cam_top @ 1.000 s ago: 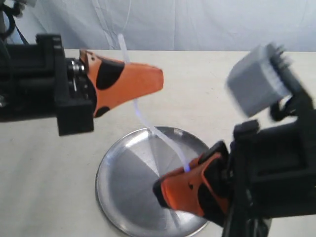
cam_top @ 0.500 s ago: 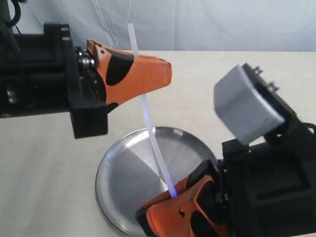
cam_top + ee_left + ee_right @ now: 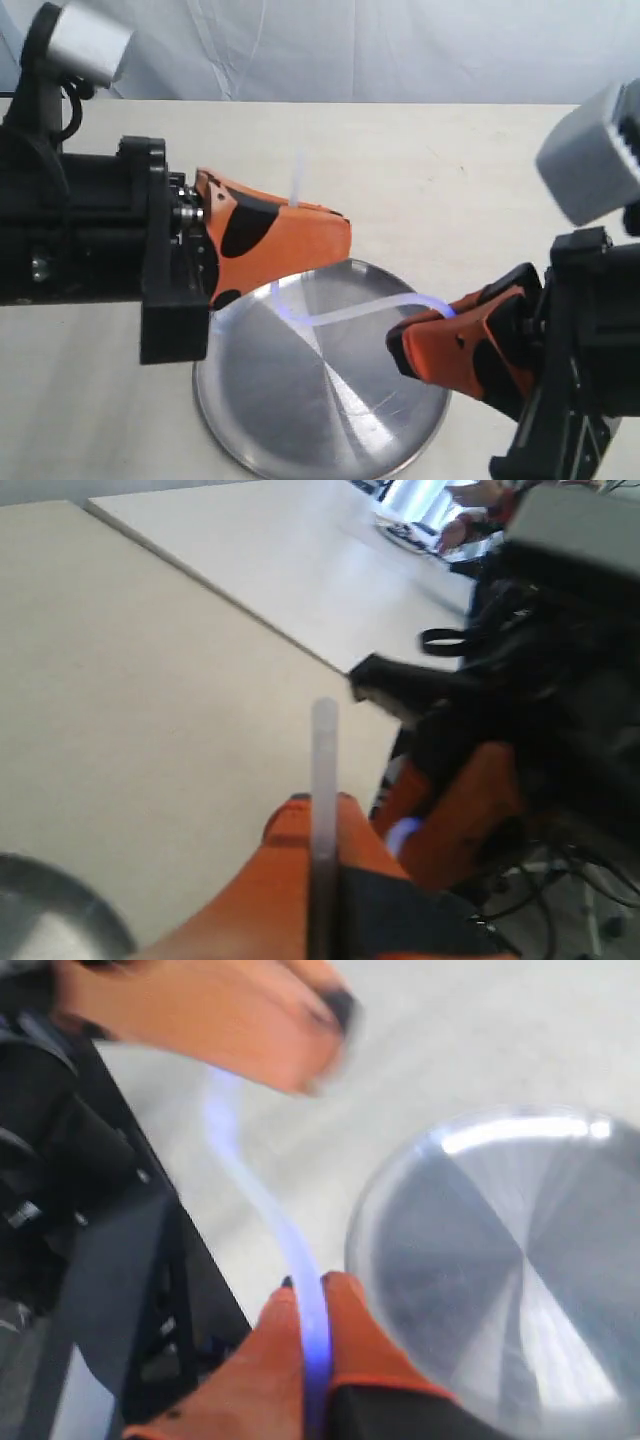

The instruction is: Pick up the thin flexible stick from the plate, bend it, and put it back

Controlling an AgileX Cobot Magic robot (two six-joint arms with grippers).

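The thin flexible stick (image 3: 350, 311), a translucent whitish strip, hangs bent in a curve above the round silver plate (image 3: 300, 410). My left gripper (image 3: 335, 238) is shut on one end of it, whose tip pokes up past the orange fingers (image 3: 323, 750). My right gripper (image 3: 405, 345) is shut on the other end; in the right wrist view the stick (image 3: 260, 1200) runs out from between the orange fingertips (image 3: 345, 1290) toward the left gripper. Both grippers hover over the plate (image 3: 500, 1250), the left at its far left edge, the right at its right edge.
The plate rests on a pale beige table (image 3: 460, 190) with a white cloth backdrop (image 3: 400, 50) behind it. The black arm bodies fill the left (image 3: 70, 230) and right (image 3: 590, 340) sides of the exterior view.
The left gripper has come lower and closer to the right one over the plate. The stick, nearly straight and steep half a second ago, now bows into a curve between them.
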